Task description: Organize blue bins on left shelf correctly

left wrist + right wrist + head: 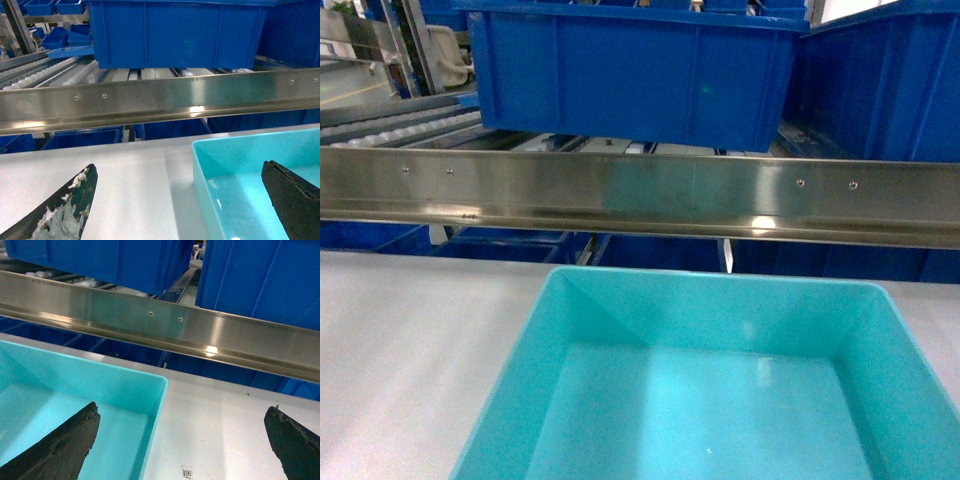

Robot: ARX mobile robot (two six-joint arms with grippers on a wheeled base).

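One blue bin (700,322), a light turquoise tub, stands empty on the white table just in front of the left shelf's steel front rail (640,195). My left gripper (180,166) is open and straddles the bin's left wall (200,190), with one finger over the table and the other over the bin's inside. The right gripper (183,407) is open too and straddles the bin's right wall (159,400) the same way. Neither gripper touches the blue bin (75,375). Neither gripper shows in the head view.
Royal-blue ribbed crates (630,70) (890,90) sit on the shelf's roller tracks (400,130) behind the rail. More blue crates (80,137) sit below the rail. The white table (410,350) extends left of the bin. A small QR sticker (187,472) lies to the bin's right.
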